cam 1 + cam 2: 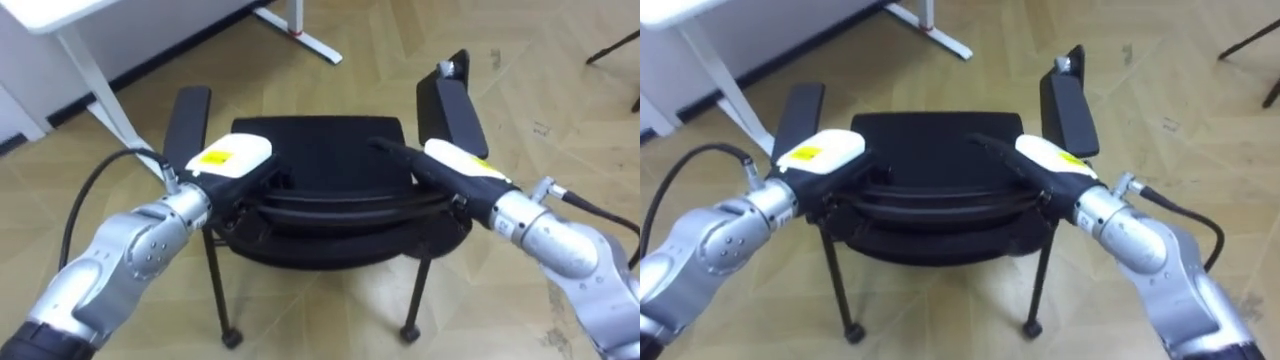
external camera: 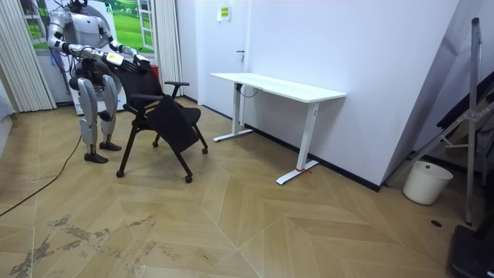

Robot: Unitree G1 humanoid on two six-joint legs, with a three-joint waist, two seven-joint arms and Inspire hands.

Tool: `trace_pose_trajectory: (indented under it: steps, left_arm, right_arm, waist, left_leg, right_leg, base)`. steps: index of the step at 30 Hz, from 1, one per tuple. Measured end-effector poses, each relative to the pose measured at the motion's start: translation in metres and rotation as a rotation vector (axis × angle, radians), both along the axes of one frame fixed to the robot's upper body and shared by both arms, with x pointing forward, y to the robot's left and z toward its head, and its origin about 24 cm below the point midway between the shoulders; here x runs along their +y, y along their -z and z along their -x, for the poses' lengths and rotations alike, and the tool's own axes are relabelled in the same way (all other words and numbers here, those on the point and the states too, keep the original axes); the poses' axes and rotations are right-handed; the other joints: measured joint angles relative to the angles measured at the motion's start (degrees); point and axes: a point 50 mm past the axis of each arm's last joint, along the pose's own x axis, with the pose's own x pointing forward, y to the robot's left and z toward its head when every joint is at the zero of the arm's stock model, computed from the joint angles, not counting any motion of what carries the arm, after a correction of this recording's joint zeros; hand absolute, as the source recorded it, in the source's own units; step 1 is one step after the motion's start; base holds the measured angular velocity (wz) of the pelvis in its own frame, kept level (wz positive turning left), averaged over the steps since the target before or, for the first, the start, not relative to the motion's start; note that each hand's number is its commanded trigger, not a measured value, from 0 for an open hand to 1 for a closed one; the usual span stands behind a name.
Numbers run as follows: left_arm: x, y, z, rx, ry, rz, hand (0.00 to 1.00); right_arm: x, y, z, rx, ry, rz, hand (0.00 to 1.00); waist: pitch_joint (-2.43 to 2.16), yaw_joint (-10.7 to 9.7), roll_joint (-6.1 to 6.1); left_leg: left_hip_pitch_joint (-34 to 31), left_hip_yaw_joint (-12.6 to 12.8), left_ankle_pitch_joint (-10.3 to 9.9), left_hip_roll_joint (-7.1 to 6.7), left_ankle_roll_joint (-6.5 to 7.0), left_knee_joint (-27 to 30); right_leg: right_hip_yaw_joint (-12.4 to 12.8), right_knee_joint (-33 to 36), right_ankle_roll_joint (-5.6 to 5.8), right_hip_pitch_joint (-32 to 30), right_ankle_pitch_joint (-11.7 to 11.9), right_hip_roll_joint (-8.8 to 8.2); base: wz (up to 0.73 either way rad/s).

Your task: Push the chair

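The black metal-framed chair with padded armrests point(image 1: 320, 150) stands just before the robot, seat facing 12 o'clock, its padded armrests running the same way; its front legs are hidden under the seat. The left hand point(image 1: 235, 160) lies on the backrest top at 9 o'clock, its grip lost against the black. The right hand point(image 1: 455, 165), at 3 o'clock, rests its outstretched fingers point(image 1: 392, 150) there. Yellow stickers on both hands are unreadable. A white desk point(image 1: 95, 75) is cut off at 11 o'clock.
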Motion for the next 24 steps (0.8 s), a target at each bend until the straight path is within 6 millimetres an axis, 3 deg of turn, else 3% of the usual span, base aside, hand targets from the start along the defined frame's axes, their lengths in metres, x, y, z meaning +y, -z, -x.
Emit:
trace_pose_trajectory:
  steps: [6,24]
  left_arm:
    - [0.000,-0.001,0.000,-0.006,0.002,-0.012,1.00]
    - [-0.002,-0.002,0.002,-0.005,0.020,-0.022,1.00]
  right_arm:
    - [-0.002,0.005,0.001,-0.030,0.027,-0.031,0.00]
    - [-0.010,0.014,0.009,-0.077,0.066,-0.056,0.00]
  waist:
    - [0.02,-0.1,0.04]
    - [-0.02,-0.1,0.00]
  left_leg:
    - [0.5,0.0,0.0,-0.27,0.00,-0.3]
    - [1.5,-1.0,0.0,-0.54,0.00,-0.4]
  right_leg:
    - [-1.5,-0.1,0.00,0.5,0.0,-0.06]
    - [-2.4,-0.1,0.04,1.5,0.0,-0.10]
  base:
    - [-0.01]
    - [0.00]
